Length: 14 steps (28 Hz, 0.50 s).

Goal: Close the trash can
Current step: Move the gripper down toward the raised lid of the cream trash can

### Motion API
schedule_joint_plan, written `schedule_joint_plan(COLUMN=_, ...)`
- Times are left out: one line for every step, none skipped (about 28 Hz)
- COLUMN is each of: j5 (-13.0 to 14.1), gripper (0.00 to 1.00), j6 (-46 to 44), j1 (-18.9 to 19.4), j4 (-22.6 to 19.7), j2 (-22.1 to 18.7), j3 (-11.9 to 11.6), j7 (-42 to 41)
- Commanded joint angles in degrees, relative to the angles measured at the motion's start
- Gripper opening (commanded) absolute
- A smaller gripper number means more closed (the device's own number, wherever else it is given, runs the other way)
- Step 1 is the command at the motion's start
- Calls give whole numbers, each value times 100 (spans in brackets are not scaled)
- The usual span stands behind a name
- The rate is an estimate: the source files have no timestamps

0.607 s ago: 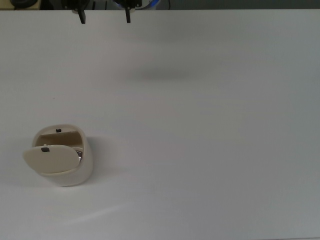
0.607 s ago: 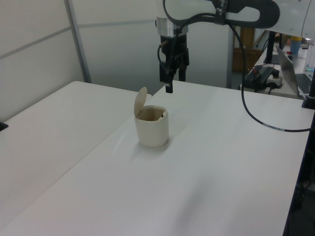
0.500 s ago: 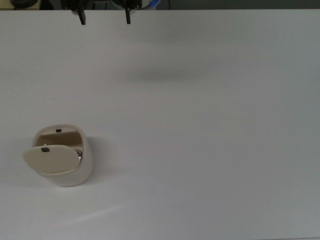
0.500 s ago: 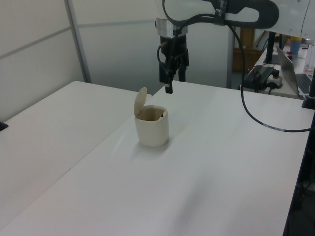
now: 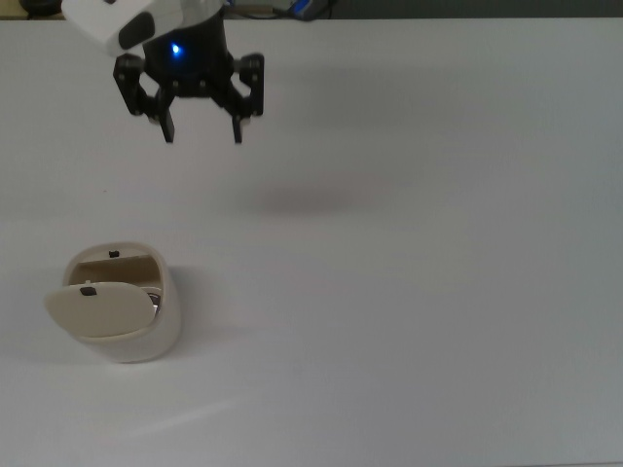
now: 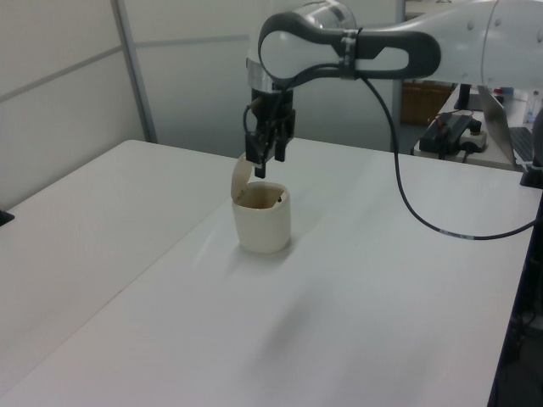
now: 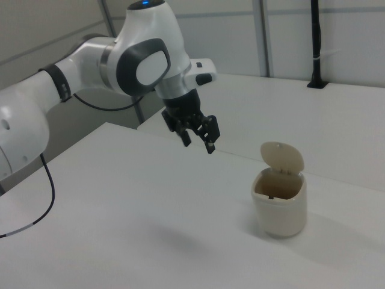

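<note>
The trash can is a small cream-beige bin standing at the top view's lower left, its hinged lid raised and the mouth open. The left view shows the trash can with its lid upright, and so does the right view: the trash can stands with the lid up. My gripper hangs in the air, open and holding nothing. It sits up and to the right of the can in the top view. From the right view, the gripper is left of the can and apart from it. My gripper's fingertips appear just right of the lid's top in the left view.
The can stands on a wide white table. A black cable loops from the arm over the table's far side in the left view. A laptop and other gear sit beyond the table's right end there.
The gripper has come down and toward the can: it has entered the top view fully, and moved left and lower in the left view. The can and lid have not moved.
</note>
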Motion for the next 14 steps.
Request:
schedule_joint_plan(j5=100, gripper=43, j6=723, j1=21, j4=-23, j2=112, j3=-37, j7=656)
schedule_joint_plan(j5=91, gripper=35, j6=1046, j1=21, j4=-23, j2=182, j3=-46, j7=857)
schedule_joint_plan(j5=74, gripper=32, j6=1189, j1=21, j4=-23, j2=217, j3=-54, j7=929)
schedule_joint_plan(j5=65, gripper=27, j6=1312, j1=21, j4=-23, j2=252, j3=-63, j7=973)
schedule_joint_plan(j5=65, gripper=24, j6=1426, j1=21, j4=-23, j2=279, j3=-72, j7=1008)
schedule_joint_plan(j5=56, gripper=21, j6=1523, j1=21, j4=-23, j2=322, j3=-90, j7=1035)
schedule_joint_plan(j5=47, gripper=14, j6=1672, j1=21, j4=-14, j2=384, j3=-98, j7=1052)
schedule_joint_plan(j5=39, gripper=11, j6=1734, j1=21, j4=-14, j2=411, j3=-99, j7=1070)
schedule_joint_plan(j5=39, gripper=10, j6=1813, j1=21, j4=-14, j2=437, j3=-107, j7=1096)
schedule_joint_plan(j5=39, gripper=9, j6=1892, j1=21, j4=-5, j2=463, j3=-116, j7=1140)
schedule_joint_plan(j5=39, gripper=9, j6=1989, j1=12, j4=-5, j2=481, j3=-116, j7=1184)
schedule_joint_plan(j5=30, gripper=9, j6=2207, j1=-5, j4=-5, j2=507, j3=-125, j7=1263)
schedule_joint_plan(j5=21, gripper=9, j6=2314, j1=-23, j4=-5, j2=516, j3=-125, j7=1263)
schedule_joint_plan(j5=4, gripper=9, j6=2411, j1=-32, j4=-5, j2=525, j3=-125, j7=1229)
